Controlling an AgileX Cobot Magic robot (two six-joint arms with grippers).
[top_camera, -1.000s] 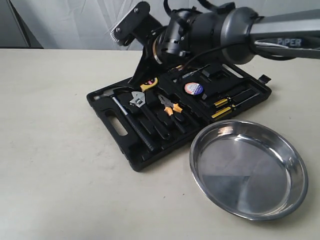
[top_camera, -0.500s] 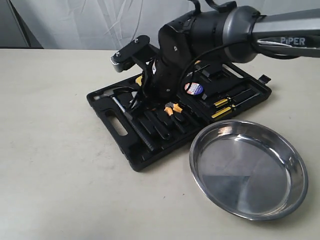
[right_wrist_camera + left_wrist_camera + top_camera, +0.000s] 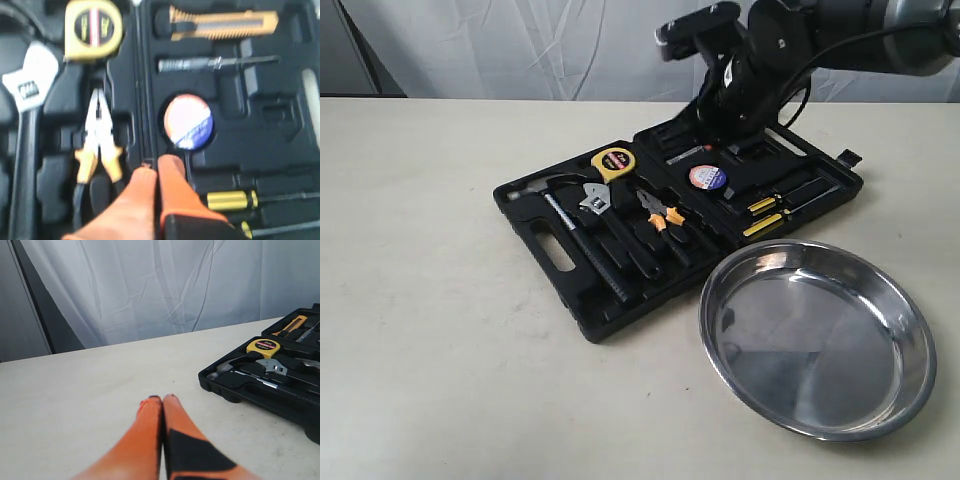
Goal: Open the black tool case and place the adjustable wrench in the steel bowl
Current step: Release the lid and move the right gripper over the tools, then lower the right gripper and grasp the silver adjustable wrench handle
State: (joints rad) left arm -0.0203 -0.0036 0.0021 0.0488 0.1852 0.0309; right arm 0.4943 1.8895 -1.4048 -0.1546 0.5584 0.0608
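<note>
From across the room, the black tool case (image 3: 610, 310) lies open flat on the counter (image 3: 440, 350), and the steel bowl (image 3: 817, 345) sits empty just beside its near right corner. The adjustable wrench (image 3: 617, 228) rests in its slot in the left half of the case, between the hammer (image 3: 582, 245) and the pliers (image 3: 663, 215). Its silver head points to the far side and its black handle runs back toward the near edge. The right arm hangs over the far right half of the case. The left arm is out of sight here.

Through the left wrist camera, the left pincer (image 3: 162, 400) is pressed together and holds nothing, high over bare counter. The case (image 3: 240, 390) is off to one side, well apart, and the wrench's bright head (image 3: 274, 366) shows clearly beside the yellow tape measure.

The right wrist camera is blurred, but the right pincer (image 3: 157, 167) is also pressed together and empty. Its tips are over the hinge line beside a round sticker (image 3: 188, 121). The wrench (image 3: 25, 150) lies across the hinge from it, past the pliers (image 3: 97, 135), with its long axis running roughly the way the fingers point.

I judge the right arm the nearer one — it would need to shift sideways over the pliers and spread its fingers across the slim handle. The handle is sunk in its slot, so the grip may be shallow.
</note>
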